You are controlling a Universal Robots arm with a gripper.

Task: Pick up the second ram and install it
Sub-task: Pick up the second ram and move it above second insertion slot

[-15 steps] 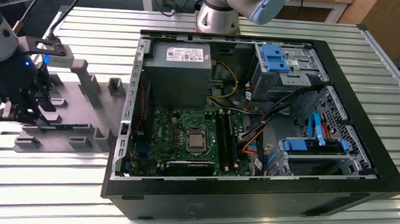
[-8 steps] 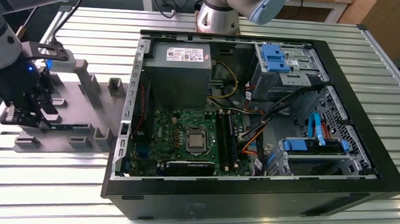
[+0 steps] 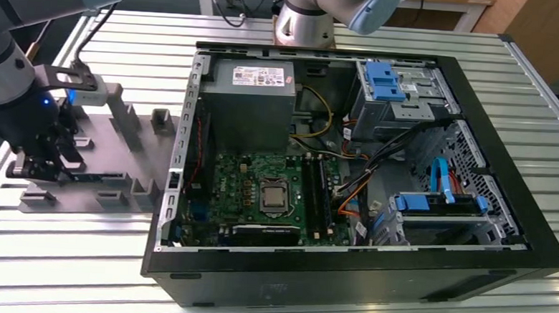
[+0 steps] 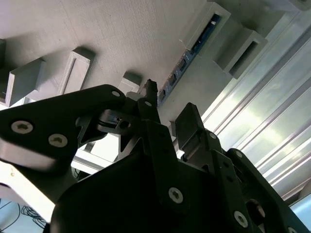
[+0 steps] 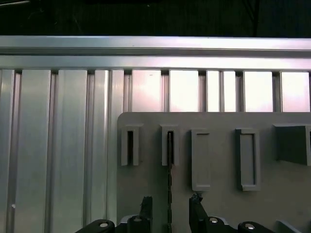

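Two dark fingers of the gripper stood apart in the first wrist view, one on each side of the second ram. A bare gap showed on both sides, so the gripper was released and grasped nothing. The second ram stood on its thin edge in a slot of the grey tray and read as a narrow dark line. Its long axis ran straight out from between the fingers toward the tray's edge and the ribbed metal table beyond. Neighbouring slot blocks sat on either side, clear of the fingers.

In the second wrist view the gripper again straddled the second ram, whose blue-green edge ran on from the fingertips into an upright block of the tray. How deep the fingers reached down its faces could not be told.

In the exterior view the gripper hung low over the tray at the exterior view's left. It was well apart from the open computer case, where the black memory slots lay on the board. Room above the tray looked open. The case's near wall stood between the tray and the slots, and I judged it the edge that mattered.
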